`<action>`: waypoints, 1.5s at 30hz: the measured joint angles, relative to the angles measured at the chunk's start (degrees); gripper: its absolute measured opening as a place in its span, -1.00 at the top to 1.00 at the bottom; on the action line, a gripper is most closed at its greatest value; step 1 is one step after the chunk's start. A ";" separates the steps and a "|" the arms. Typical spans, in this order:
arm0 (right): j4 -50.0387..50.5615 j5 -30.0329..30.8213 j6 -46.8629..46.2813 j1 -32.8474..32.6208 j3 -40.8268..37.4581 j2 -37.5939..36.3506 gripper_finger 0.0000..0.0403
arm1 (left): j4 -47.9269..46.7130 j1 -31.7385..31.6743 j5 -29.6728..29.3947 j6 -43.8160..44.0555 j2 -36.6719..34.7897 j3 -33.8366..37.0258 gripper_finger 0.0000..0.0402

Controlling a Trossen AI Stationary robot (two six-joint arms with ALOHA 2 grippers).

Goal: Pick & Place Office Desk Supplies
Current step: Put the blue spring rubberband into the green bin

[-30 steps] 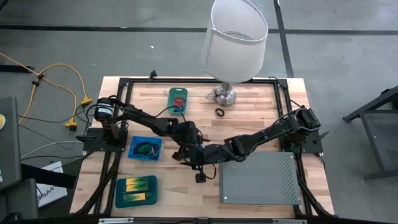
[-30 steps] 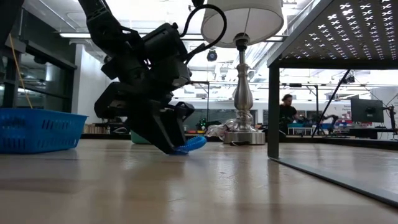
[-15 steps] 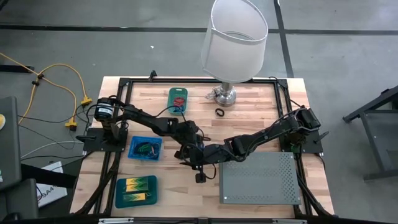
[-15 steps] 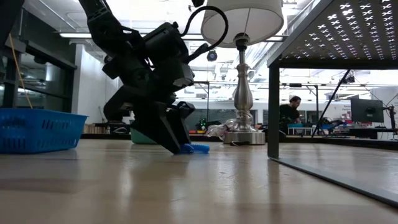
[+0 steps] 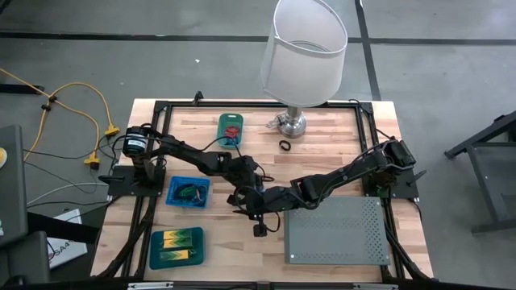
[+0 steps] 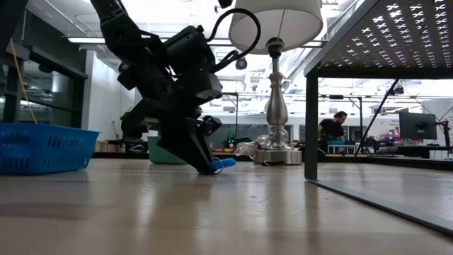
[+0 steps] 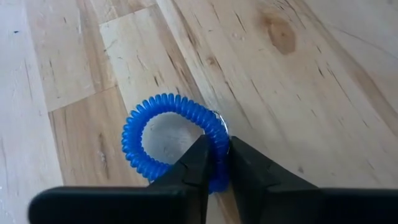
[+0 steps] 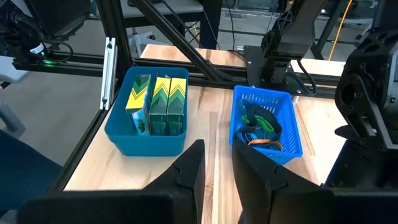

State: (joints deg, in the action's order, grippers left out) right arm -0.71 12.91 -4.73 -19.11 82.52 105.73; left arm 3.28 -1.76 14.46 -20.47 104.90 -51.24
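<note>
Blue coil ring (image 7: 175,140) pinched by left gripper (image 7: 216,163); apparently secure. Lift straight, avoid snagging. Right gripper (image 8: 217,163) idle, part-open.

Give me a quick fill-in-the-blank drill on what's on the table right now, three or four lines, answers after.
1. The left gripper is pinching a coiled loop that is ____ in colour.
2. The yellow-and-green blocks stand inside a solid ____ bin.
3. The right gripper holds ____.
4. The mesh basket sits on the ____ table.

Missing words: blue; blue; nothing; wooden
</note>
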 joint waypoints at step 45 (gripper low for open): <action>-0.07 -0.01 -0.02 0.00 0.02 0.00 0.66 | -7.15 -10.41 -10.58 1.92 -14.50 0.11 0.84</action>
State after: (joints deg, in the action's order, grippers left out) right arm -0.78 12.89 -4.75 -19.11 82.54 105.73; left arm -3.87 -12.17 3.88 -18.55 90.41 -51.13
